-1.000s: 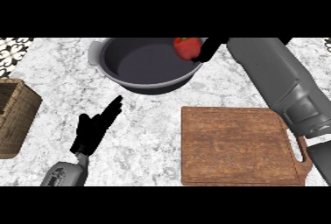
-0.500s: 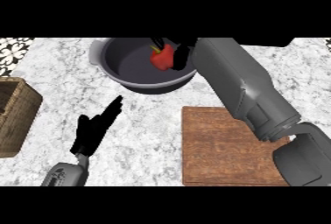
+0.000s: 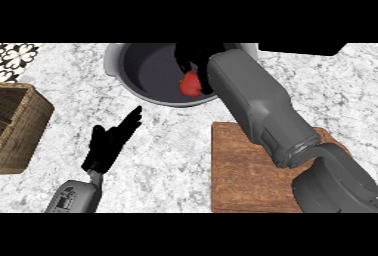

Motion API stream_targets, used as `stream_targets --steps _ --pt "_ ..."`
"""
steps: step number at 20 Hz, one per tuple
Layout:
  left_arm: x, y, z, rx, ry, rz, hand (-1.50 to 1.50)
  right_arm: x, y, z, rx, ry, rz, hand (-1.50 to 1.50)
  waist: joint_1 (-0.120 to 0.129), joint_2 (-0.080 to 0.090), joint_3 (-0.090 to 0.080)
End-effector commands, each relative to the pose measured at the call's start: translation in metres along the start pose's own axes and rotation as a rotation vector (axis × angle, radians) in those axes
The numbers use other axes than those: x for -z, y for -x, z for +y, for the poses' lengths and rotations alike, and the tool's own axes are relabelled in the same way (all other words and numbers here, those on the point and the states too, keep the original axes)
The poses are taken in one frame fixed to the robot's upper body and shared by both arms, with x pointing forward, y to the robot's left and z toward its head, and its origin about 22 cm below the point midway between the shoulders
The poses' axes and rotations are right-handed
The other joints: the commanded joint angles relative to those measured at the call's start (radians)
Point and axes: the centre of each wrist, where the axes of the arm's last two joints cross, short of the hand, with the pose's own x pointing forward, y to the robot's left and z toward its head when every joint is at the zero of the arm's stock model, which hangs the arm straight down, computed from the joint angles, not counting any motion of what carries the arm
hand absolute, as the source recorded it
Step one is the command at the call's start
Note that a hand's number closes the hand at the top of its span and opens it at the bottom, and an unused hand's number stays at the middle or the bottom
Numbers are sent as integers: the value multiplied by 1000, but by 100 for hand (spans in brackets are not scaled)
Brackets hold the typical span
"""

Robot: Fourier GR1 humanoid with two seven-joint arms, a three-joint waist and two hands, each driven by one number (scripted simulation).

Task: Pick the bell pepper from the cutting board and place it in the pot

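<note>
The red bell pepper (image 3: 190, 84) is inside the dark grey pot (image 3: 118, 65) at the top centre, just under my right hand (image 3: 196, 56). That hand is black against the pot's dark inside, so its hold on the pepper is unclear. My right forearm (image 3: 251, 105) reaches up across the wooden cutting board (image 3: 247, 175), which has nothing lying on its visible part. My left hand (image 3: 111, 142) rests open on the marble counter, left of the board and below the pot.
A wicker basket (image 3: 18, 125) stands at the left edge. A patterned tile patch (image 3: 15, 57) shows at the top left. A dark object (image 3: 303, 48) sits at the top right, behind the pot.
My right hand carried the pepper leftward from the pot's right rim to over its inside, and the pepper now sits lower in the pot. The left hand stayed still.
</note>
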Motion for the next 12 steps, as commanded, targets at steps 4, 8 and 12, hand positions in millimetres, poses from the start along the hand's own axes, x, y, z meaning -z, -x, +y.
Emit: stream_targets --steps 4,8,12 --pt "9 -1 -9 -14 19 -8 0 3 -13 9 103 -72 -20 -150 19 8 1" --pt "4 -1 -12 -4 20 -5 0 1 -9 14 448 144 -171 -150 15 9 5" --pt "3 -3 -2 2 12 1 0 -2 -5 10 739 297 -207 -150 14 2 4"
